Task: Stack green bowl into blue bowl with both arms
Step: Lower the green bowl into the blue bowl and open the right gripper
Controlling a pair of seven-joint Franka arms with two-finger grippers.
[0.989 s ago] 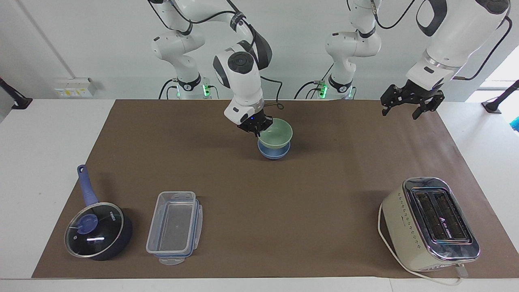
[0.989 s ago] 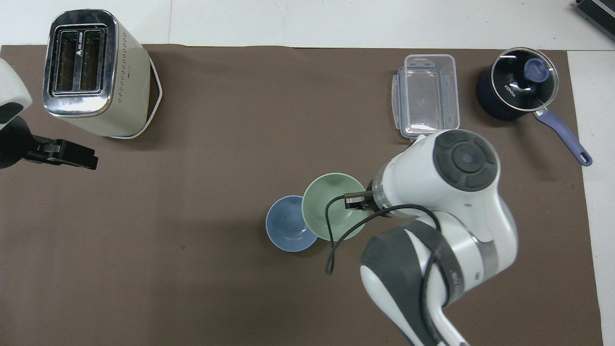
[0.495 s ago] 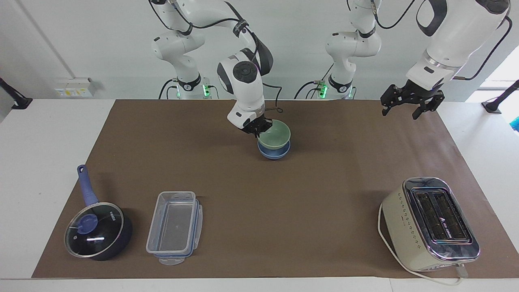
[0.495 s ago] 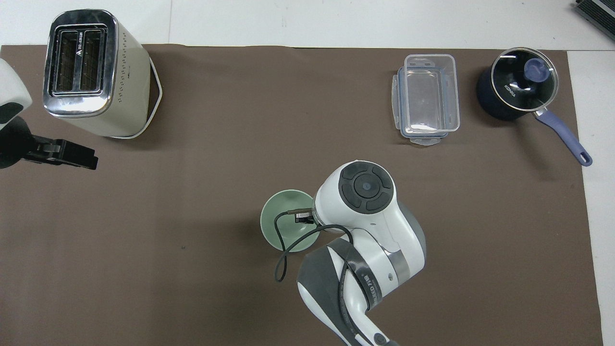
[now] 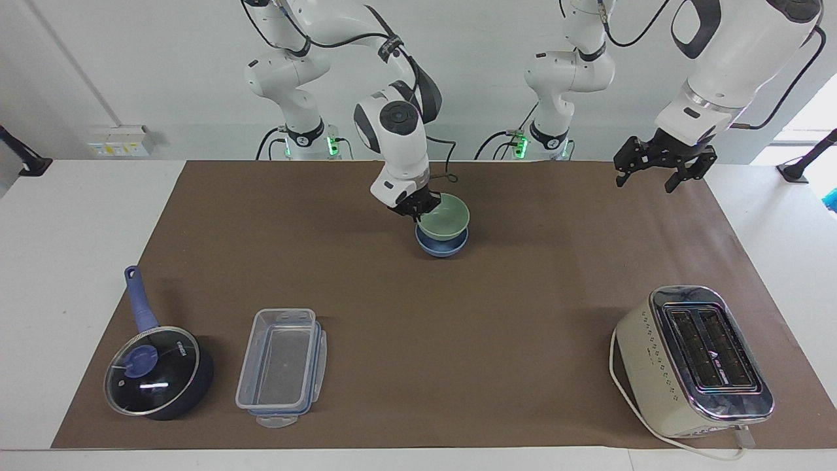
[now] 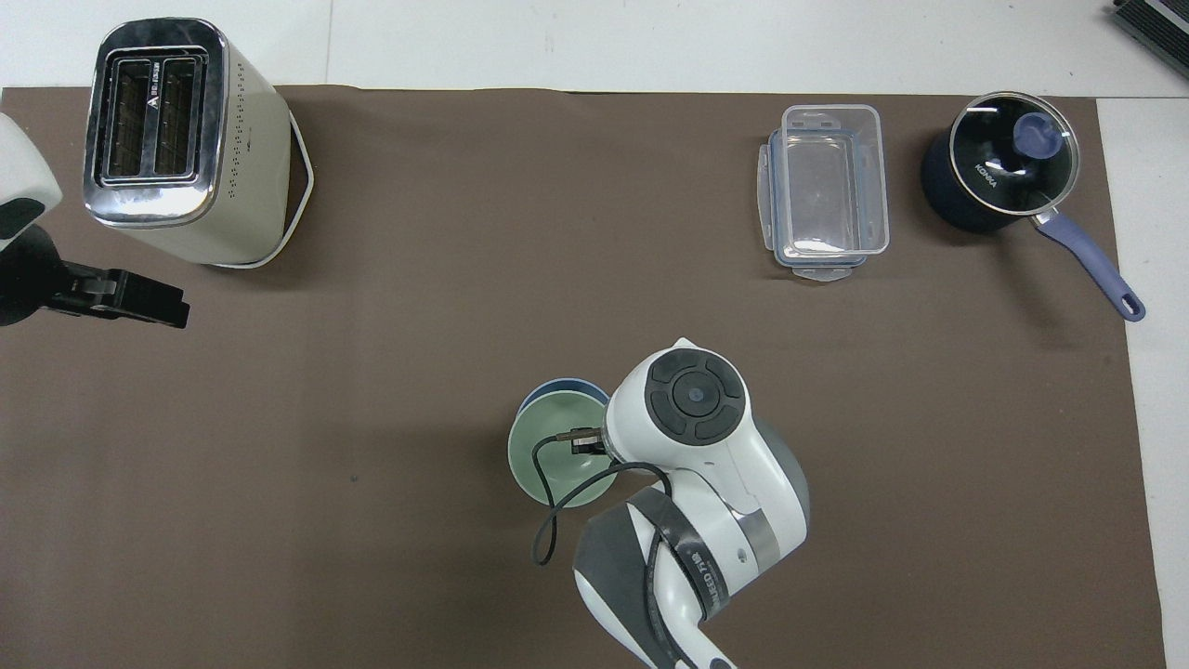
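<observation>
The pale green bowl sits in the mouth of the blue bowl on the brown mat, near the robots' edge and midway along the table. In the overhead view the green bowl covers most of the blue bowl. My right gripper is shut on the green bowl's rim, on the side toward the right arm's end. My left gripper hangs open and empty in the air over the mat's corner at the left arm's end, waiting; it also shows in the overhead view.
A cream toaster stands at the left arm's end, far from the robots. A clear lidded container and a dark blue saucepan with glass lid sit at the right arm's end, also far from the robots.
My right gripper has carried the green bowl sideways and down over the blue bowl, so it now rests lower in it. The left arm has not moved.
</observation>
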